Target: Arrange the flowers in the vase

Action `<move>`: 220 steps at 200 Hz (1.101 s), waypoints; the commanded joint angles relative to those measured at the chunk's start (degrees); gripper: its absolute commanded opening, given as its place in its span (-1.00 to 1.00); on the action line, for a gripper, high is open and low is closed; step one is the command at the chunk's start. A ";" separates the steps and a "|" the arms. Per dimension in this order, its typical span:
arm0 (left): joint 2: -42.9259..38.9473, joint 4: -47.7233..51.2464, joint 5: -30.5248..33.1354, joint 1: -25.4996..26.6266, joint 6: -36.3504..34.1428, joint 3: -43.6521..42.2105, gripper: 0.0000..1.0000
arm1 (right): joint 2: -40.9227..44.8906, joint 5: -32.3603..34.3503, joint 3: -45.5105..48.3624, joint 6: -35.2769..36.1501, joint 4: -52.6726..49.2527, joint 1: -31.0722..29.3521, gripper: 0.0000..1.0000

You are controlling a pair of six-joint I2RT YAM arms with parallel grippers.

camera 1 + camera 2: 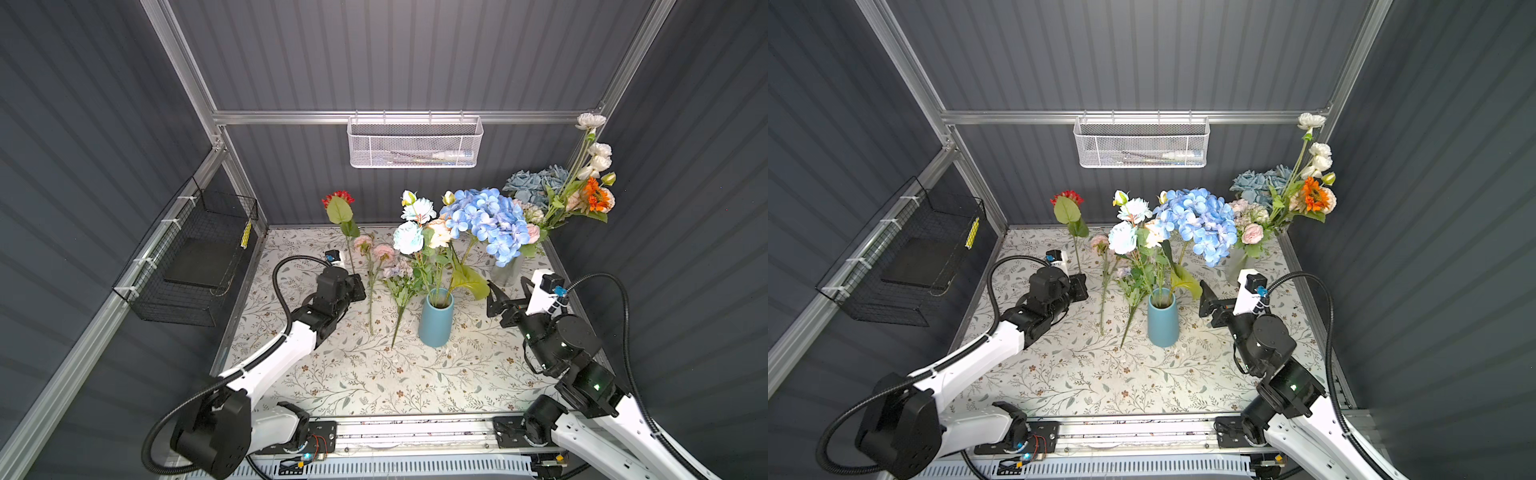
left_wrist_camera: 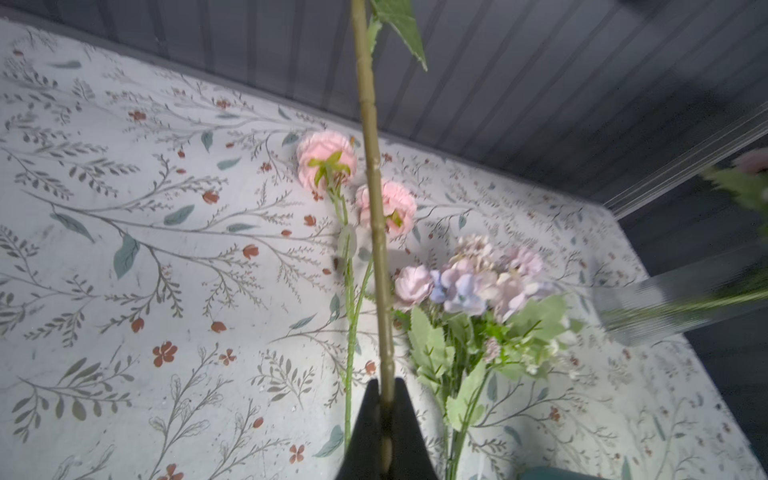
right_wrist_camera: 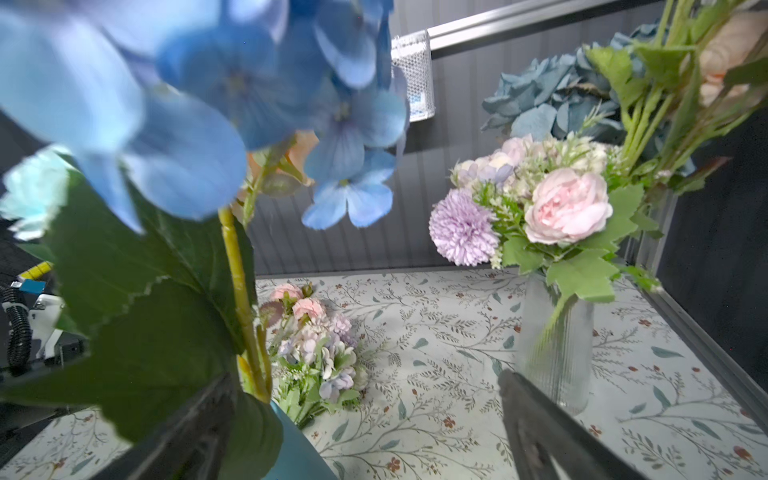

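The blue vase (image 1: pixel 435 322) (image 1: pixel 1163 320) stands mid-table and holds a blue hydrangea (image 1: pixel 486 220) and pale blue and white sprays (image 1: pixel 409 237). My left gripper (image 1: pixel 356 286) (image 2: pixel 386 386) is shut on the green stem (image 2: pixel 372 166) of a red flower (image 1: pixel 338 198), which it holds upright to the left of the vase. A pink spray (image 1: pixel 374 249) (image 2: pixel 328 158) and a lilac spray (image 1: pixel 399 282) (image 2: pixel 478 282) lie flat on the table between that gripper and the vase. My right gripper (image 1: pixel 509 286) (image 3: pixel 365 399) is open and empty just right of the vase, beside a big green leaf (image 1: pixel 471 282).
A ribbed glass vase (image 1: pixel 507 270) (image 3: pixel 557 345) with a pink and lilac bouquet stands at the back right. A taller bunch with orange and white blossoms (image 1: pixel 594 195) fills the corner behind it. A white mesh basket (image 1: pixel 415 141) hangs on the back wall and a black wire basket (image 1: pixel 195 257) on the left wall.
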State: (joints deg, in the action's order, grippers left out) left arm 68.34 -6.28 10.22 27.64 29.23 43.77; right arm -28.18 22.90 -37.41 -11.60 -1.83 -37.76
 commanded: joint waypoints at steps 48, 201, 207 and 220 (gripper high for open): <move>-13.36 -10.48 -10.33 0.58 -2.36 -1.15 -1.00 | -2.02 -15.44 -11.30 0.90 -2.96 0.13 0.85; -10.38 -20.59 -32.20 18.97 -18.19 7.33 -1.00 | -22.79 -37.57 -26.64 -4.82 8.04 -6.45 0.16; -9.89 -20.19 -32.35 19.78 -18.81 7.55 -1.00 | -23.24 -37.97 -26.75 -5.16 8.72 -6.53 0.15; -9.01 -19.36 -32.45 21.46 -19.96 8.26 -1.00 | -24.20 -38.42 -27.08 -5.78 9.80 -6.63 0.13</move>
State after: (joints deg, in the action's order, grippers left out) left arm 58.19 -25.71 -19.18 46.78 13.41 49.15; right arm -51.66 -12.71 -62.92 -15.29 3.29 -43.94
